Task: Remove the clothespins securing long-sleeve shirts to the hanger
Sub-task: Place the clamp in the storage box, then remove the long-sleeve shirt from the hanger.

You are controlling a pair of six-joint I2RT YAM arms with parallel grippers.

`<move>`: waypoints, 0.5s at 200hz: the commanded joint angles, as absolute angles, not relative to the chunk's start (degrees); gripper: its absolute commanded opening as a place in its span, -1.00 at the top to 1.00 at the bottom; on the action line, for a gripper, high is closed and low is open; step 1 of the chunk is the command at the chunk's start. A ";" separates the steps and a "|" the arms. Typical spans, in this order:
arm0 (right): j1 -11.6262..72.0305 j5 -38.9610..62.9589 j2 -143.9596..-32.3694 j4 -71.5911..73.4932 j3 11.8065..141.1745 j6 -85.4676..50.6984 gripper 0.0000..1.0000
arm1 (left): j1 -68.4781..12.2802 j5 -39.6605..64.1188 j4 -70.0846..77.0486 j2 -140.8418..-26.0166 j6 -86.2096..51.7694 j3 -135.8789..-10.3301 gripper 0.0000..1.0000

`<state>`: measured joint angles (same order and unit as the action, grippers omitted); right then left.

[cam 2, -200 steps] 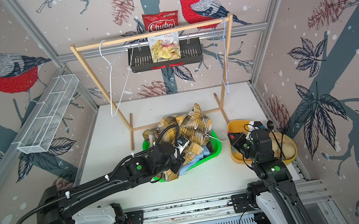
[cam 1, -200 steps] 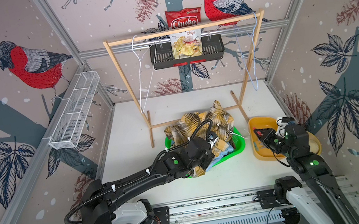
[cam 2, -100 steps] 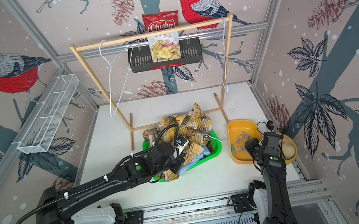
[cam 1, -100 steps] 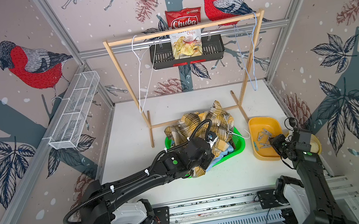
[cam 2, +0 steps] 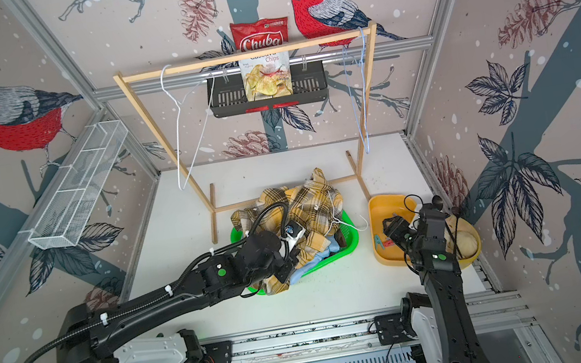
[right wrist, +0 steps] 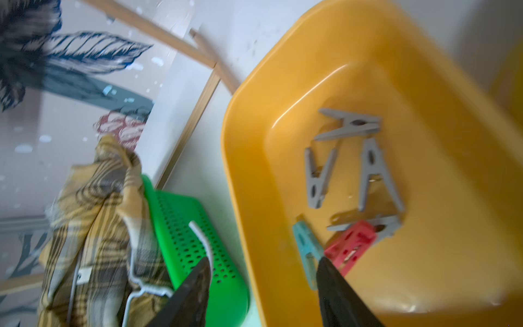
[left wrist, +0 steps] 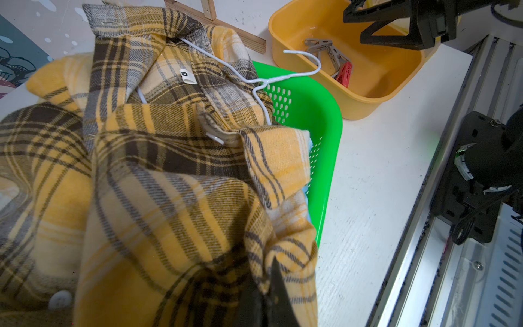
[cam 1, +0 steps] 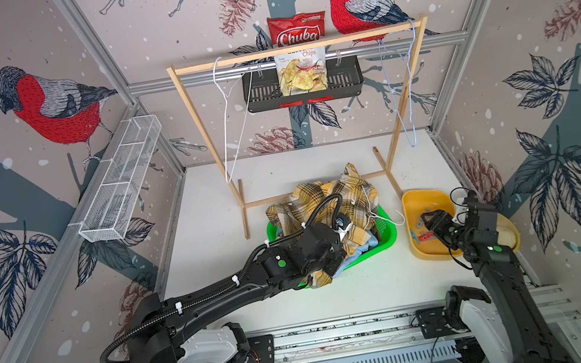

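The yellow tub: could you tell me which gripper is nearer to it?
Right. The right gripper hovers above the yellow tub; the left gripper grips the plaid shirt beside it.

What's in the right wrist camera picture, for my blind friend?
A yellow tub holds grey clothespins, a red clothespin and a light blue clothespin, with the right gripper open over its rim. Beside it, a green basket holds a yellow plaid shirt and white wire hanger.

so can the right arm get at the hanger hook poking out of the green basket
Probably yes: the hook lies bare past the basket rim, beside the tub where the open right claw hovers; nothing covers it.
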<state>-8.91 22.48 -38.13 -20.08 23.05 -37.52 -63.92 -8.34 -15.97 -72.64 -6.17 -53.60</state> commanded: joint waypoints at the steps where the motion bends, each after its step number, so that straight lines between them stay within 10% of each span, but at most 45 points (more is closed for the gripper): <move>1: -1.94 24.58 -34.16 -15.12 21.21 -40.50 -0.17 | -63.66 -10.13 -15.50 -72.77 -7.12 -53.79 1.00; 100: 22.55 17.72 -36.59 6.61 15.47 -55.00 0.02 | -63.63 -9.52 -15.49 -74.47 -7.39 -54.05 1.00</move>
<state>20.99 19.64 -33.61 -2.92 17.15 -50.85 -63.75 -9.08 -16.19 -74.24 -6.63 -53.60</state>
